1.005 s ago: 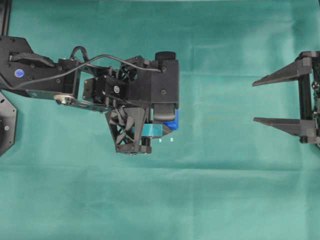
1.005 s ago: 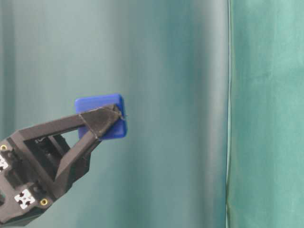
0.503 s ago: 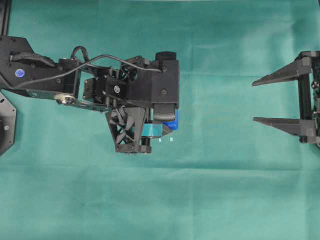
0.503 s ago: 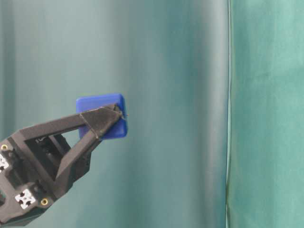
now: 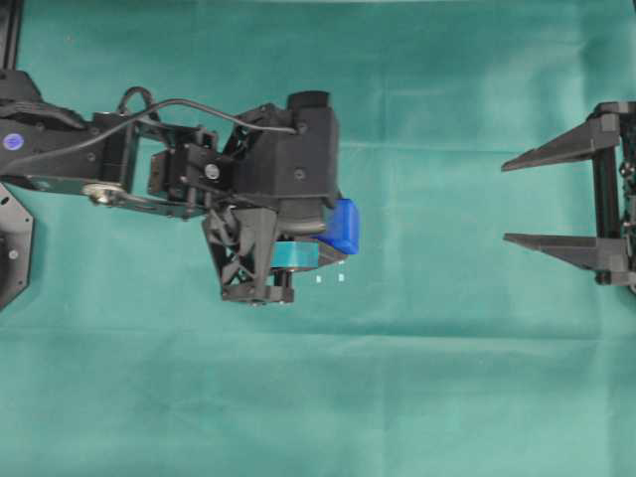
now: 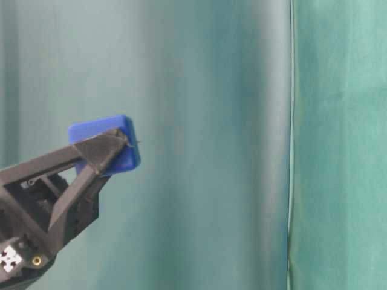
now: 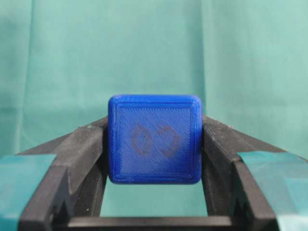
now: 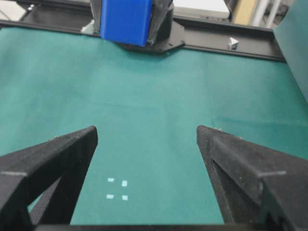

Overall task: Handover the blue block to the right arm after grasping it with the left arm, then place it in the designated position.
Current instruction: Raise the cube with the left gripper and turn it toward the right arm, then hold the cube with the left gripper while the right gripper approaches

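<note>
The blue block (image 5: 344, 225) is held in the air between the fingers of my left gripper (image 5: 336, 238), the one with teal tape bands. In the left wrist view the block (image 7: 154, 138) sits squarely between both black fingers (image 7: 86, 149), its embossed face towards the camera. The table-level view shows the block (image 6: 104, 145) lifted at the fingertips. My right gripper (image 5: 505, 203) is open and empty at the far right, facing the block (image 8: 126, 21). The designated position (image 8: 118, 189) is four white marks on the cloth; all four (image 5: 330, 278) show in the right wrist view.
Green cloth (image 5: 427, 378) covers the table. The left arm's base (image 5: 15, 238) stands at the left edge. A black frame rail (image 8: 226, 41) runs along the far edge in the right wrist view. A cloth fold (image 6: 290, 145) hangs behind.
My left gripper has moved a little to the left and risen with the blue block, and the block's top now shows more from overhead. The right gripper has not moved.
</note>
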Tool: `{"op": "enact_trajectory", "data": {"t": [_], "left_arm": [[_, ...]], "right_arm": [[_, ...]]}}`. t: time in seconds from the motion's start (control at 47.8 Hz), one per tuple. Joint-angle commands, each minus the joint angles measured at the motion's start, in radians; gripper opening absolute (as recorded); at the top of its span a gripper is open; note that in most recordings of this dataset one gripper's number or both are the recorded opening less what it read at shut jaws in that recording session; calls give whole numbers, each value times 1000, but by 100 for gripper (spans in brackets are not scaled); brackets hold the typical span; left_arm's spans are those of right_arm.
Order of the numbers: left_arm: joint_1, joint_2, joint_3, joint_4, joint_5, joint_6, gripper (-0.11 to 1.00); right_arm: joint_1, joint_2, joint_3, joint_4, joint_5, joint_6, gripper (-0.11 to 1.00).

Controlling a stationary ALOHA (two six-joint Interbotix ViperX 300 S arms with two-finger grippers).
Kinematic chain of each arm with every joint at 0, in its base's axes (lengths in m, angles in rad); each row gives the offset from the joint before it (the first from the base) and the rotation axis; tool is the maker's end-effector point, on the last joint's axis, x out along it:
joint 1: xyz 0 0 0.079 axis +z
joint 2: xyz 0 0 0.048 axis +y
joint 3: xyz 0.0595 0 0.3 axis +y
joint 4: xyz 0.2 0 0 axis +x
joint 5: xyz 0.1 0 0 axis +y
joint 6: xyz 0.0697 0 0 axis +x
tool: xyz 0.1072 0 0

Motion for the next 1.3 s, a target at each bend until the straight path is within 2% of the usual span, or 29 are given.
{"op": "enact_trajectory", "data": {"t": [0.0, 0.356, 0.607, 1.277], "left_arm": [[2, -48, 17, 3, -63, 0, 47], [2, -183, 195, 3, -380, 2, 47], [2, -249, 284, -2, -515, 0, 47], [5, -250, 296, -3, -529, -2, 47]], "right_arm": [[-2, 6, -28, -2, -6, 2, 94], [-2, 6, -28, -8, -25, -2, 94], [-2, 6, -29, -15, -35, -2, 94], [-2, 6, -29, -28, -52, -3, 94]]}}
